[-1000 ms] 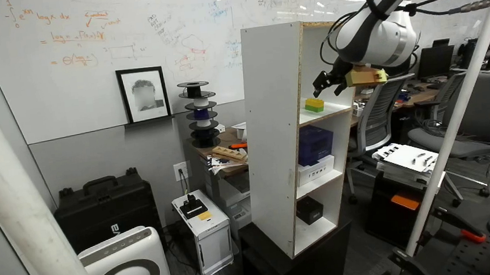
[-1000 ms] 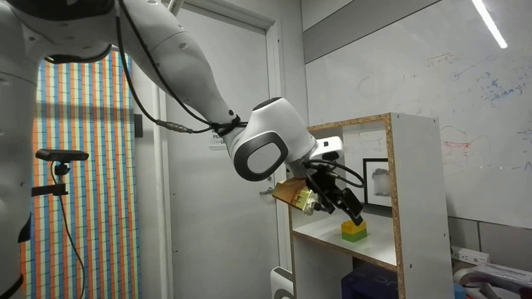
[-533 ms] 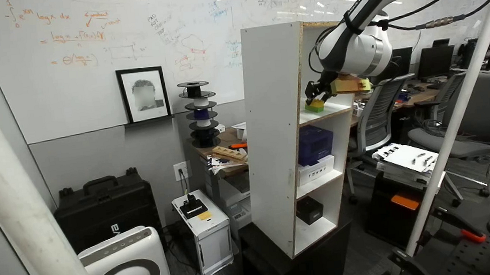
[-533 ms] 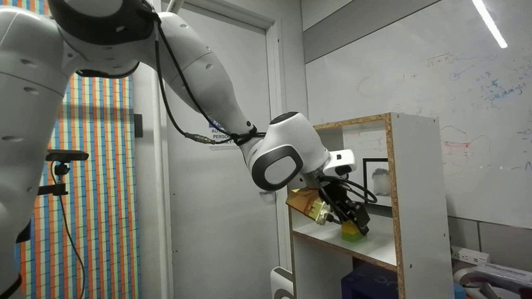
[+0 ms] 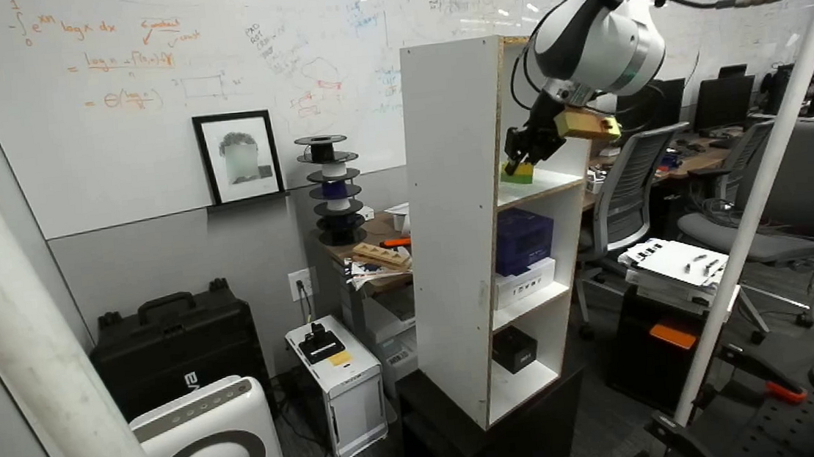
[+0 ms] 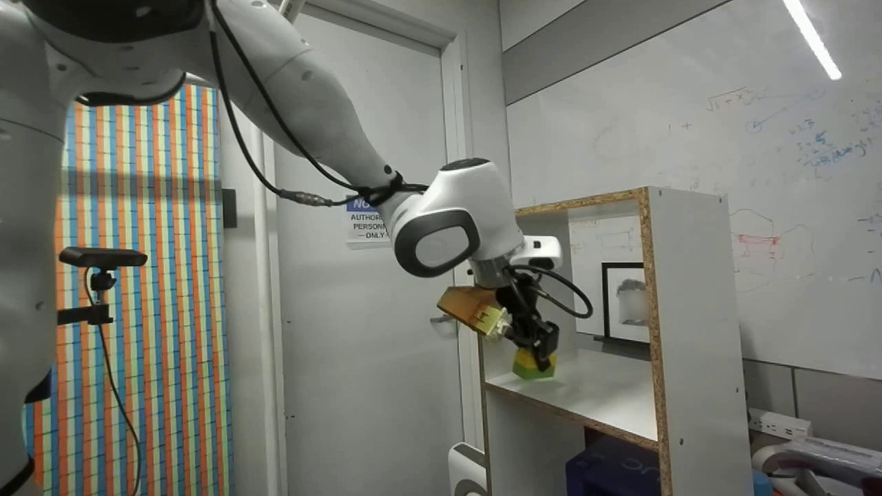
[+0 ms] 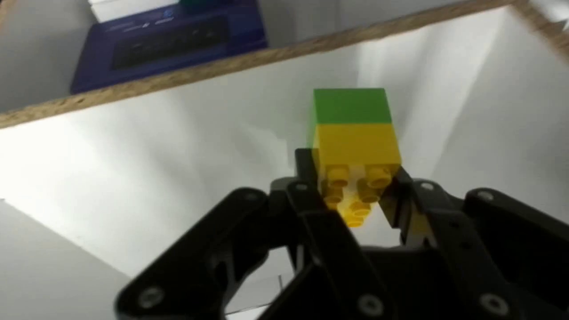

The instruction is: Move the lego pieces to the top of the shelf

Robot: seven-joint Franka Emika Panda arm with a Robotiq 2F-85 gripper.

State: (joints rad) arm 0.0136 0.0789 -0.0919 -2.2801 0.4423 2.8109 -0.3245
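Observation:
The lego pieces [image 7: 358,142], a yellow brick on a green one, are upright between the black fingers of my gripper [image 7: 353,178]. In the wrist view both fingers press on the yellow brick's sides, with its studs facing the palm. They are in the uppermost compartment of the tall white shelf [image 5: 458,180]. In an exterior view the lego pieces [image 6: 526,370] are partly covered by my gripper [image 6: 541,357], which reaches in from the open front. Whether their green base still touches the board, I cannot tell.
The compartment's side panel [image 6: 696,289] and raw chipboard front edge [image 7: 284,51] border the gripper's space. A blue-purple box [image 5: 524,240] on a white box [image 5: 526,284] fills the middle compartment. A black box [image 5: 514,349] sits at the bottom. An amber block [image 6: 472,308] juts from the wrist.
My gripper came down over the lego pieces and shut on them. They have since shifted within the compartment, leftward in both exterior views, together with the gripper.

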